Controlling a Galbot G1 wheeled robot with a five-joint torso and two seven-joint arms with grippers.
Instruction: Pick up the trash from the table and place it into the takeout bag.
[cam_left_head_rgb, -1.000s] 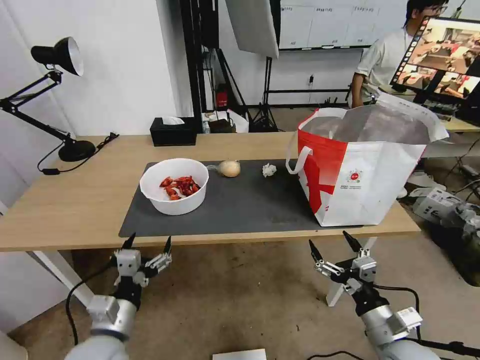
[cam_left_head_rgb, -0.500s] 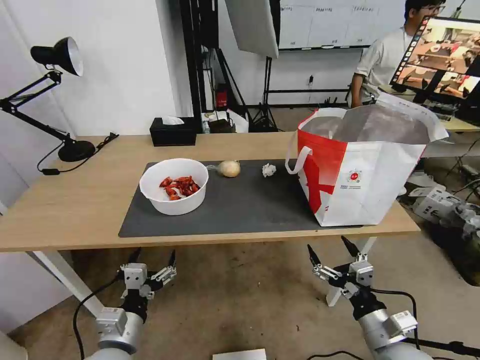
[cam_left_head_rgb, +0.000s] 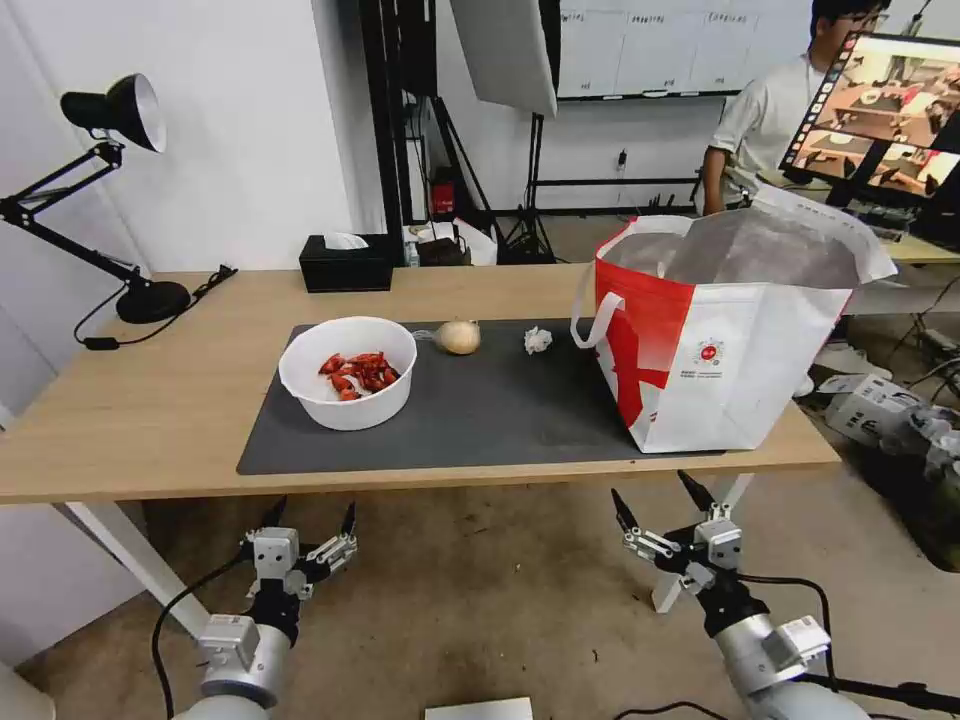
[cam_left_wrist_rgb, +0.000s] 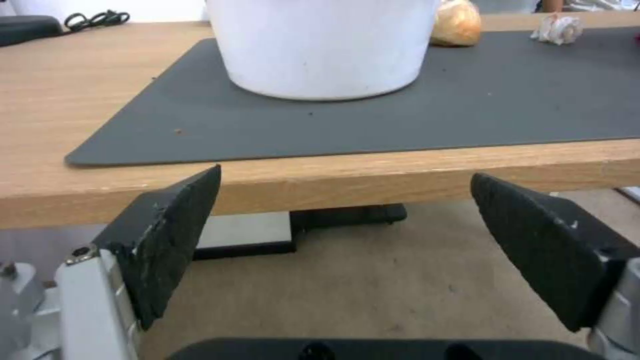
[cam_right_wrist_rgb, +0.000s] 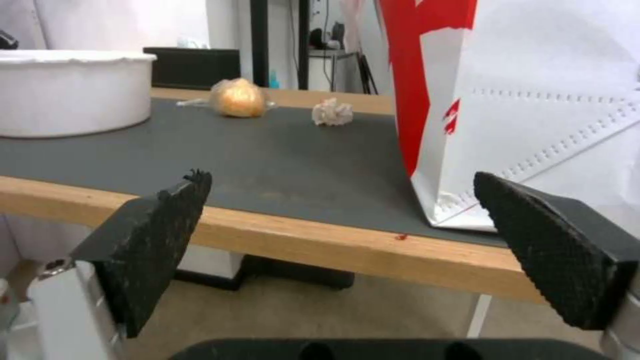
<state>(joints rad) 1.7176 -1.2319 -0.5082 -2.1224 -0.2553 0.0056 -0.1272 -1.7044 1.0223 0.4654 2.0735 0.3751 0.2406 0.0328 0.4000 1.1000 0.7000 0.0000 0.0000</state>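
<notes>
Both arms are held in front of the bench, slightly above its top. The left claw points about level toward the bench, fingers spread wide with nothing between them. The right claw mirrors it in front of the bench's right end, fingers also spread and empty, tips a little above table-top height.

Up on the dark grey mat sits the white round bowl, red shellfish scraps piled inside, toward the mat's left end. Behind and to its right lies the beige plastic-wrapped lump, and further right, apart from it, the small crumpled white tissue.

The takeout bag stands upright at the bench's right end, partly on the mat: red and white, mouth open, silver lining showing, a white strap looping off its left side near the tissue. In the right wrist view its lower corner rests on the mat near the bench edge.
</notes>
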